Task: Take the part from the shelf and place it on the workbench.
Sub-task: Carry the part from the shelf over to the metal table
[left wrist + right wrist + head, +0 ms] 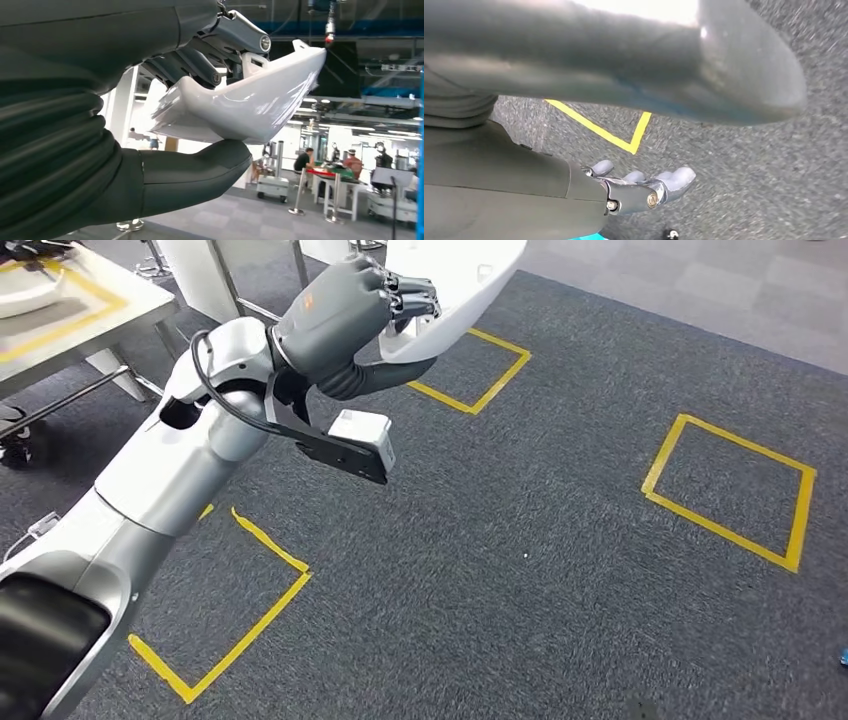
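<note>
Part (455,280): white glossy moulded shell, carried above the grey carpet in my left robot hand (350,315), with the worktop (90,315) off to the left. Risk: the smooth, overhanging shell could tilt or slide out while I carry it. Grip: fingers (200,65) clamped over its rim, thumb (200,167) beneath; right robot hand (644,187) spread, holding nothing.

The part (455,285) sits in the left hand (345,325) (raised), above floor squares (730,490).

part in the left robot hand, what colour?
Glossy white part; left wrist view shows it best.
</note>
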`<state>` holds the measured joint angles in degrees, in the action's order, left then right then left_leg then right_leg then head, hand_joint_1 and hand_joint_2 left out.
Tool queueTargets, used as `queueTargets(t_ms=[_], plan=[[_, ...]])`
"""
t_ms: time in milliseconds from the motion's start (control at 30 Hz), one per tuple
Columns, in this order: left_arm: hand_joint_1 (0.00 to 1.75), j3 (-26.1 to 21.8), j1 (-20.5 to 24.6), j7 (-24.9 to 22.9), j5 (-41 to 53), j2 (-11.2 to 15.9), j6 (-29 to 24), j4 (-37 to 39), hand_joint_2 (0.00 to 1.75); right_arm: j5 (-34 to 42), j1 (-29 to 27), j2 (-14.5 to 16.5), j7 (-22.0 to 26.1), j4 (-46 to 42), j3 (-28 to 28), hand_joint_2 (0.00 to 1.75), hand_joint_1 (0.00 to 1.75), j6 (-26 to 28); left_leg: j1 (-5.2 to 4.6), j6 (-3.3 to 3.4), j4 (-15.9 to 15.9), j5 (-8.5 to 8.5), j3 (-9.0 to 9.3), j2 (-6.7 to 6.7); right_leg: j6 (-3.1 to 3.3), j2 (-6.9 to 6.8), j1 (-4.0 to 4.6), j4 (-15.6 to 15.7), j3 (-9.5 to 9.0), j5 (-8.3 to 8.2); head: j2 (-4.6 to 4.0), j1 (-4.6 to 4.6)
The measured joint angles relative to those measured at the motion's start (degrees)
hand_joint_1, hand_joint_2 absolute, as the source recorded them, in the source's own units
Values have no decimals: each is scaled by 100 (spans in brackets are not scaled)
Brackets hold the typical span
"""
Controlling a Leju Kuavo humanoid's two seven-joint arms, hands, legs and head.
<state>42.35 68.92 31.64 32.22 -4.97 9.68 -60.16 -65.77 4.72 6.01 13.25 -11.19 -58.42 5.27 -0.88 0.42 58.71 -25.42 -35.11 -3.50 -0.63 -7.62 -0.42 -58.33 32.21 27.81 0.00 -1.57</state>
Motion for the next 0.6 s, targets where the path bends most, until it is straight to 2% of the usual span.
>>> queueTargets(t_ms=[33,67,100,167,200,233,267,300,333,400,433,467,533,567,600], plan=[[175,-2,3,0,0,1,-3,11,175,-1,10,1,-3,0,0,0,0,2,13,29,-13,9,4,79,-29,-42,-5,-1,-11,21,0,0],[175,-4,13,-2,0,1,-4,24,175,-3,19,2,-4,0,0,0,0,2,31,59,-29,20,13,152,-62,31,-19,-53,-7,74,0,-1],[175,-7,29,-4,0,-7,-5,35,175,-6,25,3,-4,0,0,0,0,2,53,89,-46,36,23,224,-95,183,-33,-201,46,175,0,4],[175,-4,50,-5,1,-39,-6,58,175,-12,19,-2,-7,0,0,0,0,3,81,124,-57,52,29,360,-144,589,-57,-842,338,497,0,26],[175,-1,46,-6,3,-54,-6,71,175,-14,9,-7,-12,0,0,0,0,4,84,130,-51,54,24,438,-157,692,-59,-1242,546,649,0,40],[175,2,35,-7,7,-62,-6,86,175,-17,1,-11,-17,0,0,0,0,4,85,132,-42,54,20,522,-163,733,-60,-1546,722,725,0,48],[175,4,26,-7,11,-64,-5,102,175,-23,-5,-13,-21,0,0,0,0,4,87,129,-29,52,16,608,-164,747,-63,-1656,815,690,0,52],[175,5,20,-10,15,-66,-5,112,175,-27,-7,-14,-22,0,0,0,0,4,92,122,-11,48,14,693,-162,760,-70,-1523,791,540,0,53],[175,5,19,-14,16,-67,-5,120,175,-32,-7,-16,-21,0,0,0,0,4,100,108,10,39,13,774,-162,801,-84,-1177,656,312,0,54],[175,5,26,-19,16,-74,-6,126,175,-39,-4,-22,-14,0,0,0,0,4,114,52,54,21,-9,923,-168,1028,-119,-406,316,-5,0,57],[175,4,29,-19,17,-81,-5,129,175,-42,-2,-25,-10,0,0,0,0,4,117,11,64,24,-31,992,-161,1113,-123,-184,214,-60,0,60],[175,4,31,-19,17,-86,-5,132,175,-44,0,-24,-9,0,0,0,0,4,121,-34,59,37,-53,1058,-143,1156,-118,-102,176,-50,0,61],[175,0,33,-20,17,-85,-3,135,175,-46,8,-20,-10,0,0,0,0,4,129,-122,22,78,-90,1174,-72,1044,-108,-78,165,-76,0,63],[175,-2,38,-20,17,-75,1,136,175,-46,13,-16,-11,0,0,0,0,3,120,-151,49,57,-117,1114,-23,978,-114,-57,156,-92,0,57],[175,-4,47,-22,16,-68,5,137,175,-48,17,-12,-10,0,0,0,0,3,107,-172,161,-17,-179,983,24,910,-119,-36,147,-107,0,41]])
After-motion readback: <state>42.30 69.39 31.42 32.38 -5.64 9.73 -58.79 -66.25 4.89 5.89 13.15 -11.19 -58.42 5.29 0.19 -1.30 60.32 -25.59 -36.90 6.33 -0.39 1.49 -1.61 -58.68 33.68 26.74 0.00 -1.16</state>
